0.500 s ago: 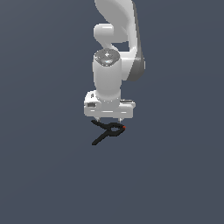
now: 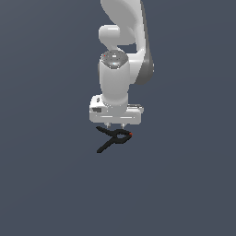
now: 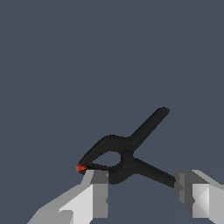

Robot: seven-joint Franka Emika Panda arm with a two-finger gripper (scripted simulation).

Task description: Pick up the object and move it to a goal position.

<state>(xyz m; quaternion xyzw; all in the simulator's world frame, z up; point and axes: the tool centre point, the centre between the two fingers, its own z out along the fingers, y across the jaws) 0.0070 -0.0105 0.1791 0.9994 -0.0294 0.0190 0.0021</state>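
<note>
Grey backdrop | pincer (image 3: 142,192) spread wide, seemingly straddling clamp (image 3: 124,153) | pose unchanged since earlier

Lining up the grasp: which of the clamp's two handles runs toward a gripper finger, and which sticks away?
On the black spring clamp, the lower handle reaches toward one finger of the gripper. The other handle angles away, free.

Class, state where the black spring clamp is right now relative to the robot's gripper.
In the exterior view the black spring clamp lies directly below the white gripper, its red-orange tip toward that view's right; the wrist view shows it between the open fingers.
</note>
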